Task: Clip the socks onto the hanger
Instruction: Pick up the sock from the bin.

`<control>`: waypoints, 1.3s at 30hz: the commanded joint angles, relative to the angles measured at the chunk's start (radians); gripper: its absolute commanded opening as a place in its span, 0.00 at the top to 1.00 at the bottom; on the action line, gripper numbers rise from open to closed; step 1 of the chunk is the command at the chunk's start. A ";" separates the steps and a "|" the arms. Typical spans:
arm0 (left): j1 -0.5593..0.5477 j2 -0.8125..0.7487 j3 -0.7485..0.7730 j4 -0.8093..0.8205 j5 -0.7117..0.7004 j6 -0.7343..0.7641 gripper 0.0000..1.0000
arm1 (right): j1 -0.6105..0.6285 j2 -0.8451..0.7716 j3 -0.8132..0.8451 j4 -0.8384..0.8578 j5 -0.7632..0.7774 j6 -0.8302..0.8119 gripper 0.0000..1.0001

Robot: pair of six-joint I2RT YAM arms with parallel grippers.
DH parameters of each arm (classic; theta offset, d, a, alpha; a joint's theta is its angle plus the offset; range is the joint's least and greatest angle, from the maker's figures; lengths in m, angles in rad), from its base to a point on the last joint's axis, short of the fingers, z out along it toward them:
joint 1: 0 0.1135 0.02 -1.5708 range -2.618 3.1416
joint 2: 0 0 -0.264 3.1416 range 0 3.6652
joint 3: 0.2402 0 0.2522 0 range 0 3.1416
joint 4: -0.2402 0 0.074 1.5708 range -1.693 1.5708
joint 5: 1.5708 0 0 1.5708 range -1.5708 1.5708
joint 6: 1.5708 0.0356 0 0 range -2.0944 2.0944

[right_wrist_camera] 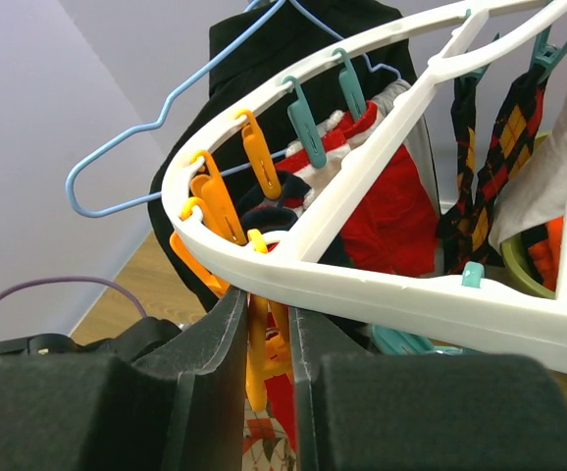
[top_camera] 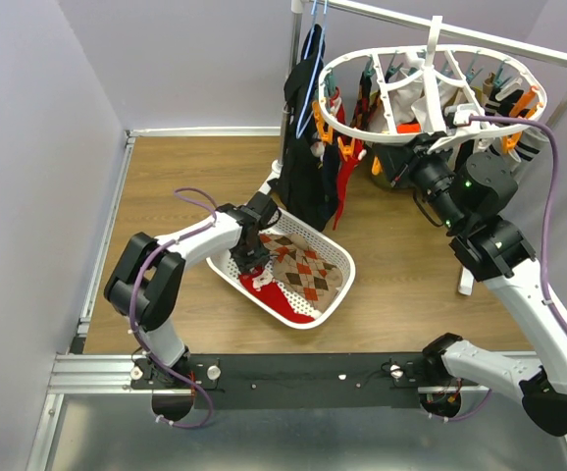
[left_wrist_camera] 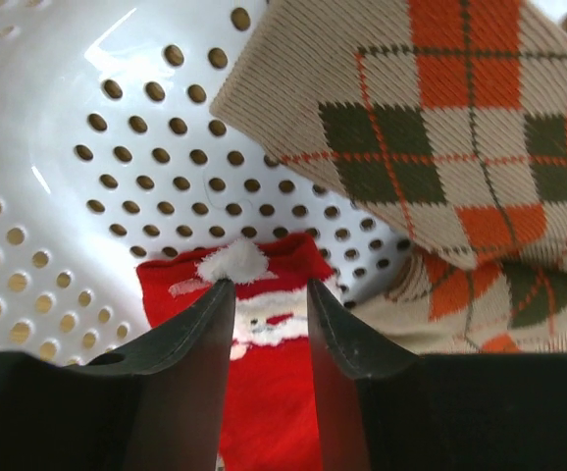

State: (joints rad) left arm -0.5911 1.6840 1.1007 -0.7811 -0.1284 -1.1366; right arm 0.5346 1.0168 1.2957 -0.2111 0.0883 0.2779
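- Your left arm reaches forward over the wooden table (top_camera: 185, 177) and down into a white perforated basket (top_camera: 309, 323) that sits near the middle.
- The left gripper (top_camera: 254, 259) points down into the near left end of that basket.
- In the left wrist view, the jaws of the left gripper (left_wrist_camera: 271, 285) stand a narrow gap apart, and nothing is pinched between them.
- A red sock (left_wrist_camera: 171, 294) with a Santa face and a white pompom lies on the basket floor right under those fingertips. You cannot tell whether the tips touch it.
- An argyle sock (left_wrist_camera: 440, 128) in cream, orange and brown lies just to the right of the red one.
- From above, the red sock (top_camera: 269, 290) is at the near side of the basket and the argyle sock (top_camera: 308, 270) fills the middle.
- Your right arm is raised to the hanger (top_camera: 433, 59), a white oval ring hung from a rail at the back right.
- The right gripper (top_camera: 401, 145) is tucked just under the ring's near rim.
- In the right wrist view, the jaws of the right gripper (right_wrist_camera: 267, 299) are nearly together, closed on an orange clip (right_wrist_camera: 257, 373) that dangles from the rim (right_wrist_camera: 382, 294).
- More orange and teal clips (right_wrist_camera: 308, 132) hang along the ring.
- A hanging red sock (right_wrist_camera: 391, 211) and a dark argyle sock (right_wrist_camera: 489, 157) are already clipped on.
- A black garment (top_camera: 308, 167) on a blue wire hanger (right_wrist_camera: 146, 132) hangs left of the ring.
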 commanded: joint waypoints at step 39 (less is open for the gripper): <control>-0.160 -0.357 0.133 0.216 -0.511 0.224 1.00 | 0.001 -0.007 0.014 -0.014 0.024 -0.054 0.82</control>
State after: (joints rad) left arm -0.6945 1.4223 1.2270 -0.6922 -0.4313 -1.0782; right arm 0.5350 1.0027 1.2896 -0.2108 0.0952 0.2424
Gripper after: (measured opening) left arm 0.008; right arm 0.255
